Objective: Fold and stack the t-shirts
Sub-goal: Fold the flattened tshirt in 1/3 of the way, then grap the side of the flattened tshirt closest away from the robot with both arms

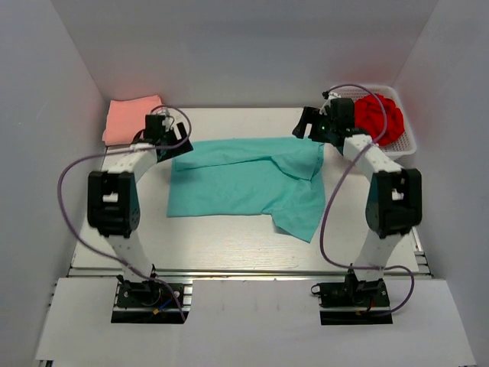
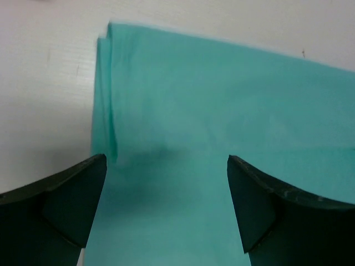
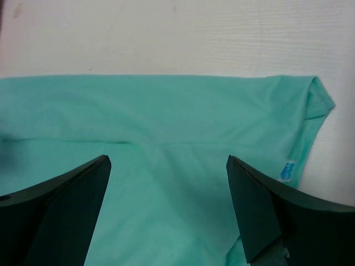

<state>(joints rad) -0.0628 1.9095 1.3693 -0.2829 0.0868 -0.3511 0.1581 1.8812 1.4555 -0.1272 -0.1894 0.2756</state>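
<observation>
At the middle of the bench (image 1: 229,248): one teal t-shirt (image 1: 237,183), lying flat and partly folded, with a loose flap trailing toward the near right.

Handling: soft, light, limp cotton that will probably sag and crease when lifted. It is best pinched along its far edge, at both corners at once.

Far left corner: pink t-shirt (image 1: 131,118), folded.

Far right corner: red t-shirt (image 1: 380,115), bunched in a white basket (image 1: 409,145).

Left gripper (image 1: 181,144): spread wide at the teal shirt's far left corner, holding nothing.

Right gripper (image 1: 303,126): spread wide at its far right corner, holding nothing. Neither one touches the cloth.

Overhead view only: the whole layout, including the pink and red shirts.

Left wrist view only: doubled layers along the teal shirt's side edge.

Right wrist view only: a small blue-and-white label (image 3: 287,170) by the hem.
</observation>
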